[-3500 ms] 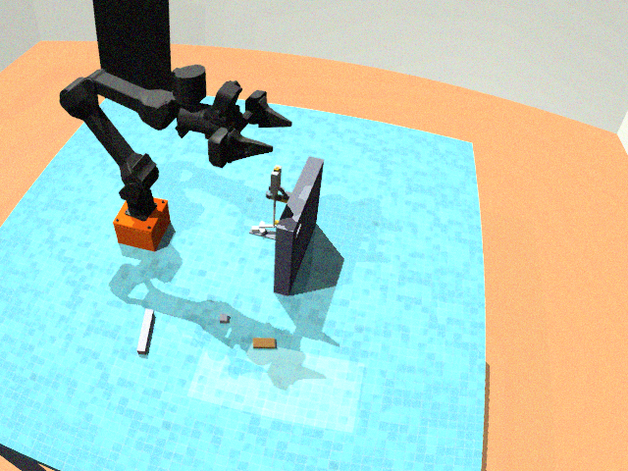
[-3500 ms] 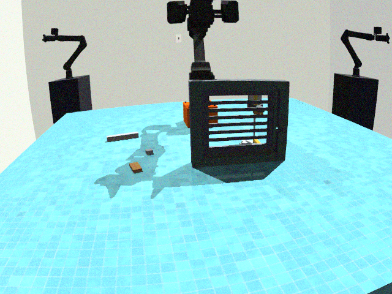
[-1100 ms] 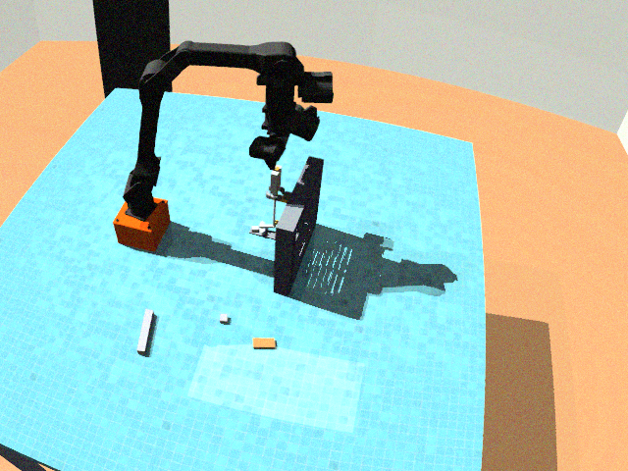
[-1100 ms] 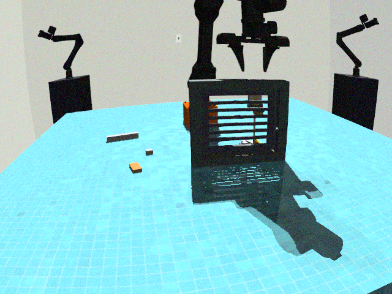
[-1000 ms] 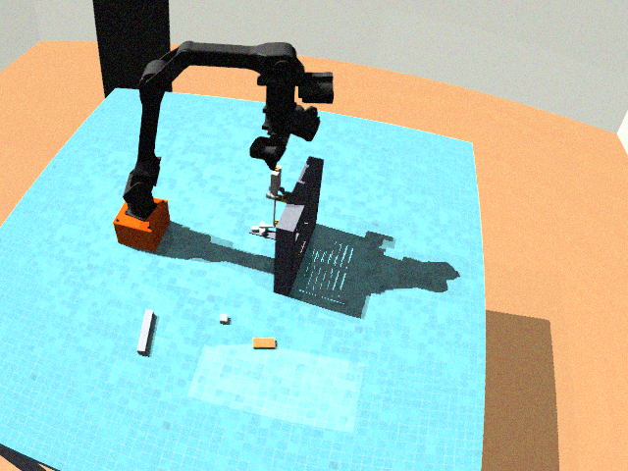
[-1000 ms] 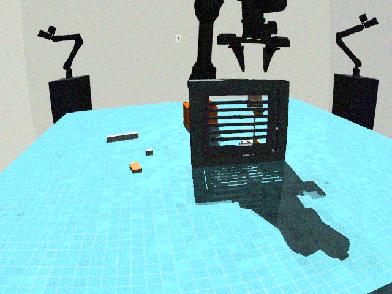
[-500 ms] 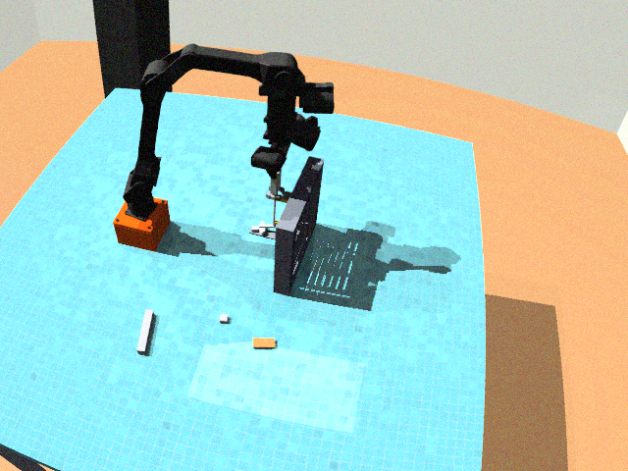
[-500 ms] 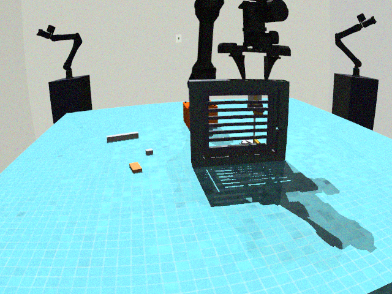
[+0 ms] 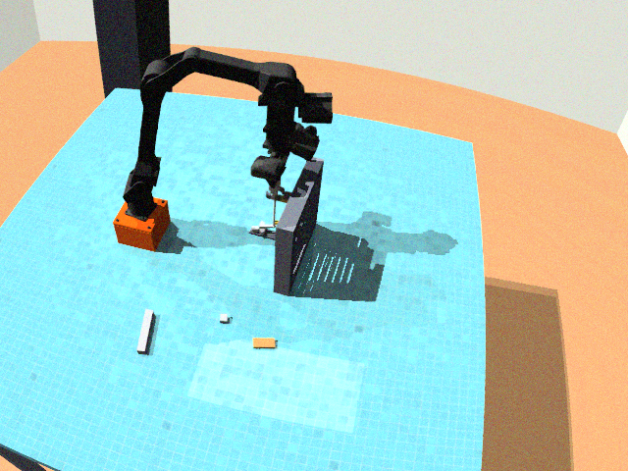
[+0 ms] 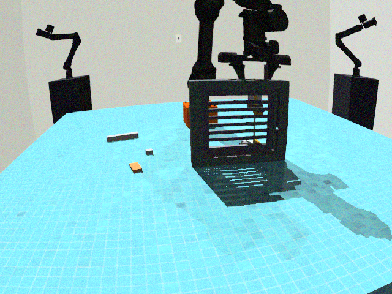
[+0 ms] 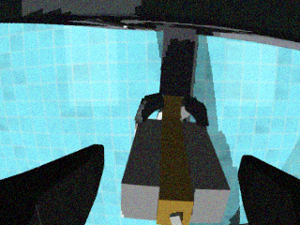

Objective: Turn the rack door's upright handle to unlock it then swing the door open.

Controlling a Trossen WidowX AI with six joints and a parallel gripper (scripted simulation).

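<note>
The dark rack frame (image 9: 284, 263) (image 10: 240, 83) stands upright on the table. Its barred door (image 10: 232, 150) sits flush in the frame and looks shut. The upright handle (image 9: 274, 213) (image 10: 255, 98) (image 11: 206, 159) is on the robot's side of the door; in the wrist view it shows as two grey pads with a brown and yellow strip between them. My gripper (image 9: 276, 193) (image 10: 255, 76) (image 11: 172, 161) is open and points down at the handle's top. In the wrist view one finger is on each side of the handle, with gaps. Its tips are partly hidden behind the frame in the exterior view.
A white and grey piece (image 9: 262, 226) (image 10: 247, 141) is low beside the handle's foot. A long white bar (image 9: 145, 332) (image 10: 122, 136), a small white cube (image 9: 224, 318) (image 10: 149, 152) and an orange block (image 9: 264, 342) (image 10: 135, 167) lie on the table, away from the rack.
</note>
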